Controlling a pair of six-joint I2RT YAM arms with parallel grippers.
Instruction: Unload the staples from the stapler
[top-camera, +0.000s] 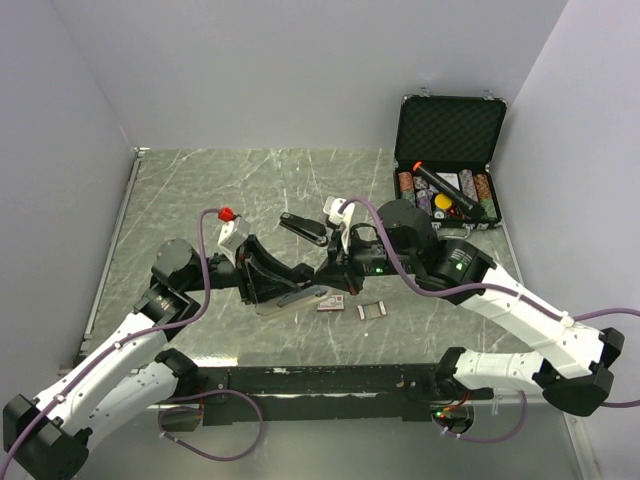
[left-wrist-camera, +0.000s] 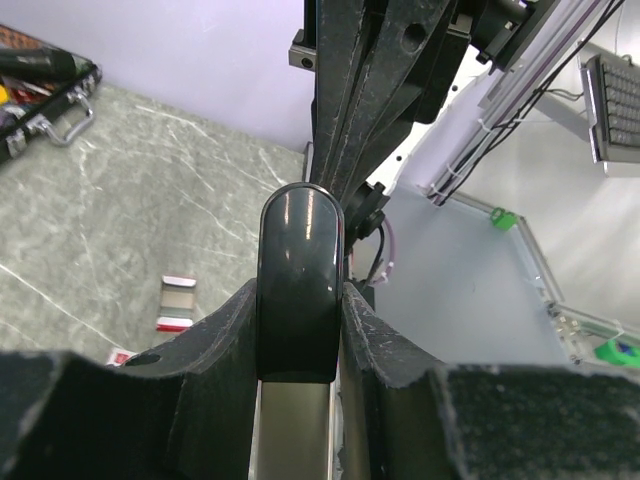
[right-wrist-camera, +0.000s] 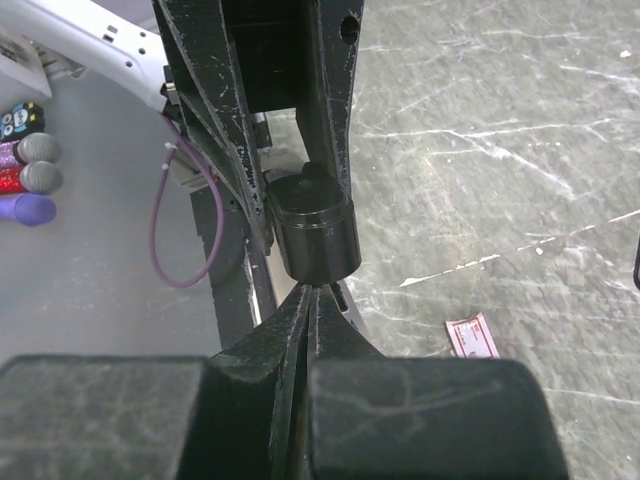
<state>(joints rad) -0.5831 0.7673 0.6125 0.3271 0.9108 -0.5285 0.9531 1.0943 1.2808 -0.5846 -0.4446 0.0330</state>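
Closest in, the left pincer (left-wrist-camera: 298, 305) is clamped on the stapler (left-wrist-camera: 300, 240), pressing both flanks of its glossy, dark, rounded end, with silvery metal showing just beneath that end. The stapler is held between the two pincers, over the grey marbled table (top-camera: 200, 190). It is lifted well off the table. Directly to the right of the stapler, the right pincer (right-wrist-camera: 312, 295) meets it head-on. Its tips are drawn together with no gap showing, right at the stapler's far end, and whether something thin is pinched between them cannot be told. Just right of the stapler and slightly nearer the arm bases, a small red-and-white box (top-camera: 331, 303) lies flat on the table. Just beyond the box is a short grey strip (top-camera: 370, 311) with red-and-white ends, too small to tell what it is. Far off to the stapler's right, against the back corner, a black case (top-camera: 448, 165) stands open with its foam-lined lid upright.
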